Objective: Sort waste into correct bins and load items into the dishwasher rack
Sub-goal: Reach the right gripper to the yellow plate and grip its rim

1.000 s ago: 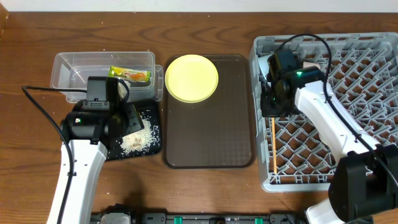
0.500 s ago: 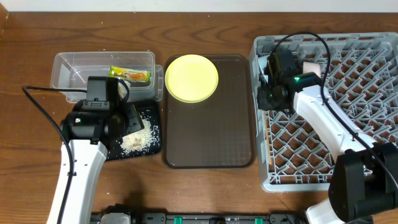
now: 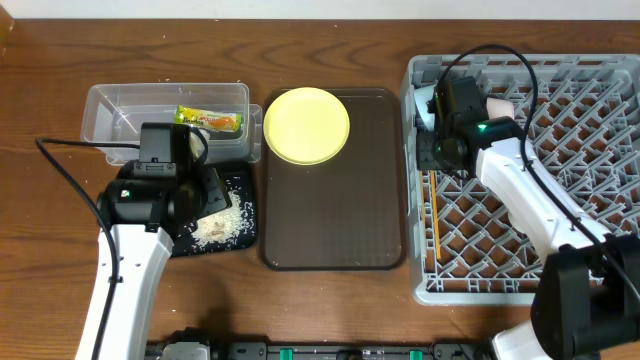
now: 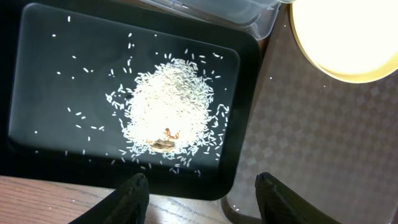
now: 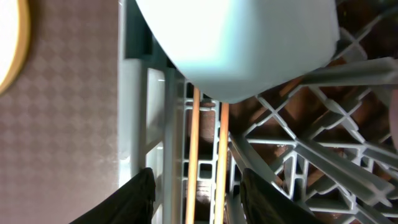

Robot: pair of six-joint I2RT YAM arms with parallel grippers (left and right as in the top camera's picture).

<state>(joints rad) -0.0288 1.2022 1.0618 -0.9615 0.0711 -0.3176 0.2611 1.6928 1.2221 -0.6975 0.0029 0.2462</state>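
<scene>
The wooden worktop (image 3: 330, 300) carries everything, and the biggest item on it is the grey dishwasher rack (image 3: 610, 140), which fills the right side. Next in size is the dark brown serving tray (image 3: 335, 210) in the middle, just beside the rack's left wall. To the left of that tray sit the two bins: the clear tub (image 3: 110, 115) at the back and the shallow black tray (image 4: 56, 93) in front of it, close together. The round pale yellow plate (image 3: 307, 124) lies flat at the back left corner of the brown tray. A pale blue bowl (image 5: 249, 43) rests in the rack near its back left corner, mostly hidden by the right arm in the overhead view. The left end effector (image 4: 202, 199) hangs over the near edge of the black tray with its fingers apart and nothing between them. The right end effector (image 5: 198, 196) hovers over the rack's left edge, its fingers spread, with a gap on each side of the chopsticks below. The green-and-orange snack wrapper (image 3: 208, 120) lies inside the clear tub. The thin wooden chopsticks (image 3: 434, 212) lie side by side in the rack along its left wall. The white rice scraps (image 4: 168, 115) form a heap in the black tray, with stray grains scattered around it.
</scene>
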